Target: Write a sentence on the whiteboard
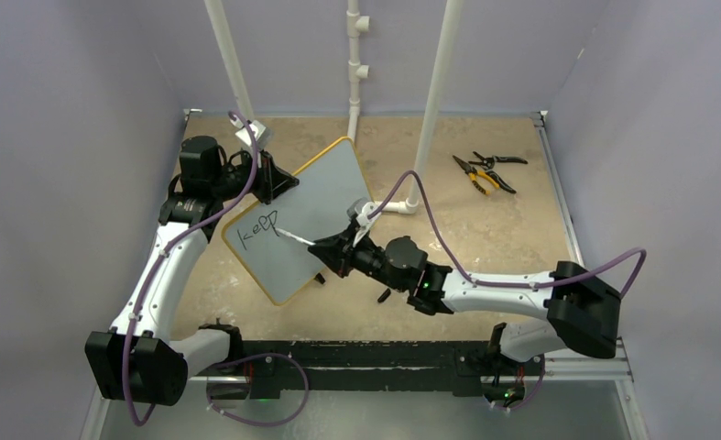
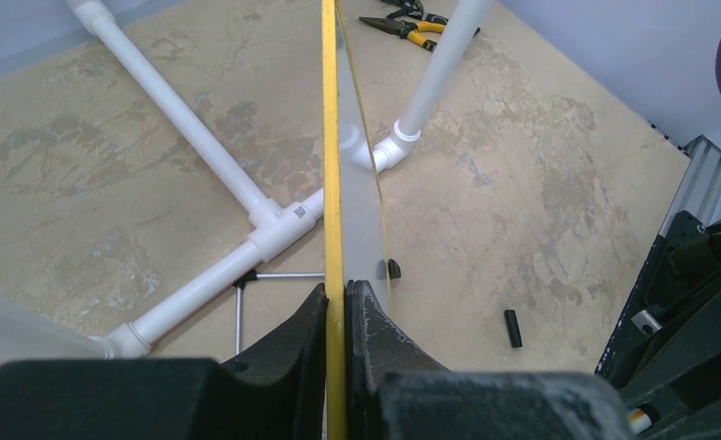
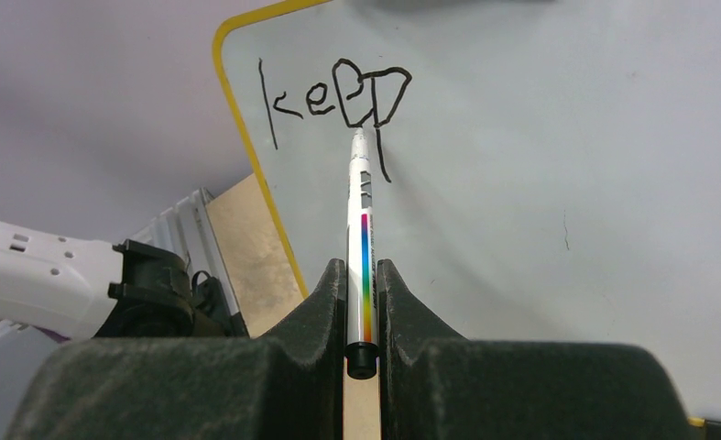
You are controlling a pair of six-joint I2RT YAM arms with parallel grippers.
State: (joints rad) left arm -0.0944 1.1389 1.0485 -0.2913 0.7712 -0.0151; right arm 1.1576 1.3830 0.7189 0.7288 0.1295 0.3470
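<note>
Whiteboard [image 1: 329,197] held tilted over the table [image 1: 485,247], left of centre, its sentence [image 3: 333,96] so far reading only "keep".
Left gripper [image 2: 336,298] is clamped on the board's yellow edge; right gripper [image 3: 363,275] is clamped on a marker [image 3: 363,211], tip at the "p"; pliers [image 1: 485,172] lie well apart.

Whiteboard [image 1: 324,197] raised, tilted, over the table's [image 1: 512,238] centre-left.
Its far left edge is clamped by the left gripper [image 2: 336,307]. The marker [image 3: 364,211], gripped by the right gripper [image 3: 363,284], is set tip-first at the end of the sentence [image 3: 333,96]. Pliers [image 1: 485,171] are laid well apart at the right rear, and pipes [image 1: 355,55] stand behind.
</note>
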